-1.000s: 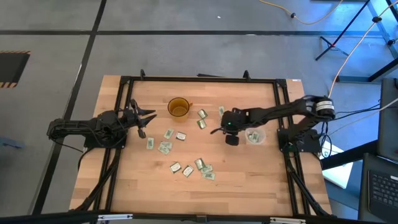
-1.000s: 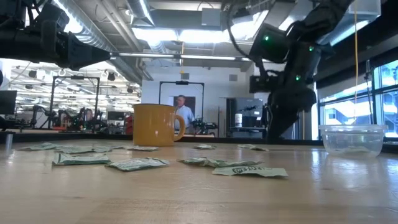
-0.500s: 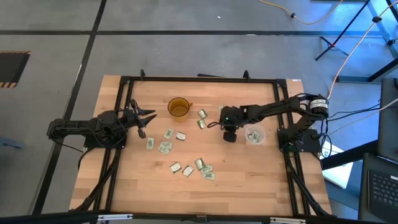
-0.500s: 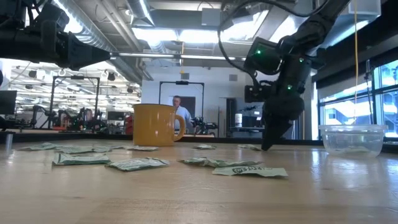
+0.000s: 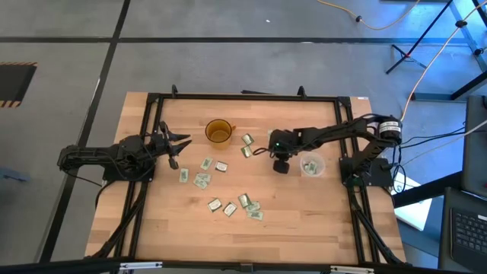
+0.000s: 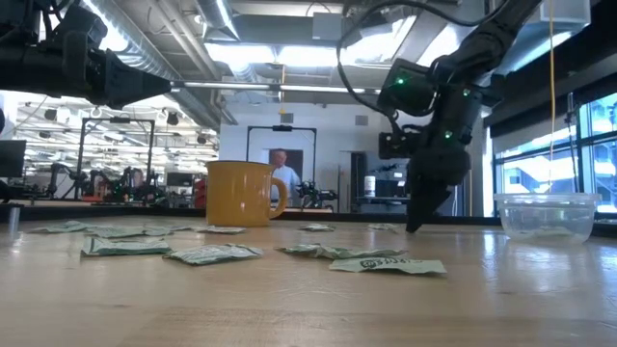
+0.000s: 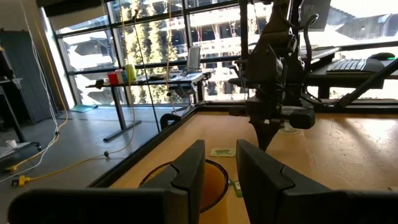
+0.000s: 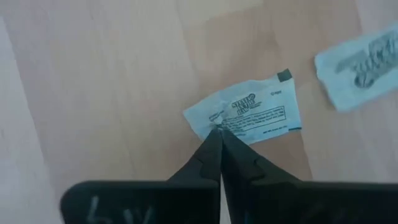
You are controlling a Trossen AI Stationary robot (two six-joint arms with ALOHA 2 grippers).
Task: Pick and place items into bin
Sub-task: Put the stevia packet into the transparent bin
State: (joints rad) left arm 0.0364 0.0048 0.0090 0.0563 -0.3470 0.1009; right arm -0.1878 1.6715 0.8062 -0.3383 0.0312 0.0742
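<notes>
My right gripper (image 8: pixel 219 129) points down at the table just left of the bin (image 5: pixel 311 165), a clear round cup holding packets, and is shut on a pale green and white packet (image 8: pixel 252 114). In the low view its tips (image 6: pixel 415 227) reach the tabletop. The arm hides this packet from above. A second packet (image 8: pixel 357 65) lies close by. Other packets lie flat near the table's middle (image 5: pixel 202 180) and toward the near edge (image 5: pixel 247 205). My left gripper (image 7: pixel 219 168) waits open above the table's left side (image 5: pixel 179 144). My right gripper pinches the packet's edge (image 8: pixel 214 118) between its two fingertips, coming from above and pointing down. The wrapper is crinkled where the tips meet it. The rest of the packet lies flat on the table.
An amber cup with a handle (image 5: pixel 218 132) stands toward the far edge, in front of my left gripper (image 6: pixel 241 193). A black frame (image 5: pixel 243 97) runs round the table. A person (image 6: pixel 281 166) stands in the room beyond. Bare wood shows along the near edge.
My right gripper has moved a little toward the table's left and far edge, away from the bin, and come down until its tips reach the tabletop. It has shut there in the last half second.
</notes>
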